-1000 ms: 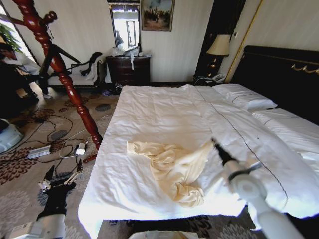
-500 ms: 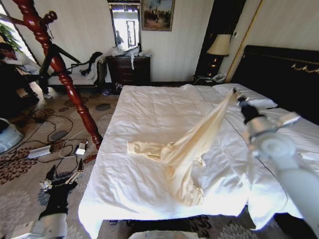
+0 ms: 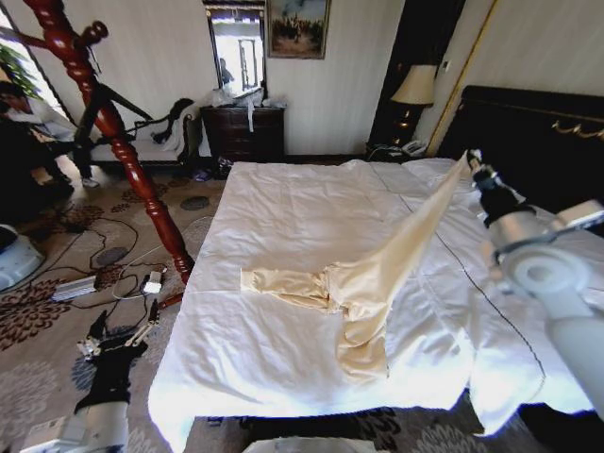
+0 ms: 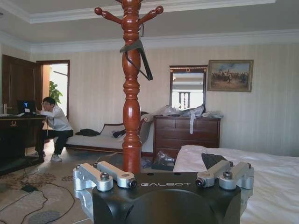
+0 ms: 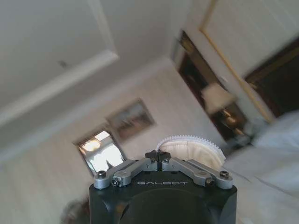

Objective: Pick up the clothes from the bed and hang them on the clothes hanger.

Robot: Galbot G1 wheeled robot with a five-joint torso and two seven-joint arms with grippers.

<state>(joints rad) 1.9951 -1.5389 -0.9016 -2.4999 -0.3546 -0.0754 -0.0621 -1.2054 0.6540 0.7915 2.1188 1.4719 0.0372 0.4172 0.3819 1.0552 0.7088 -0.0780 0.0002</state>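
The clothes, a pale cream shirt, hang stretched in a long band from my right gripper down to the white bed. One sleeve and the lower folds still lie on the duvet. My right gripper is raised over the bed's right side near the dark headboard. In the right wrist view this gripper is shut on a cream fold. My left gripper stands open low over the carpet, left of the bed. The black clothes hanger hangs high on the wooden coat stand.
The red-brown coat stand rises from the carpet by the bed's left edge. Cables and a power strip lie on the floor near my left arm. A dark dresser and a lamp stand at the far wall.
My right gripper has risen from the bed and swung toward the headboard, pulling the shirt up into a taut band. The left arm has stayed put.
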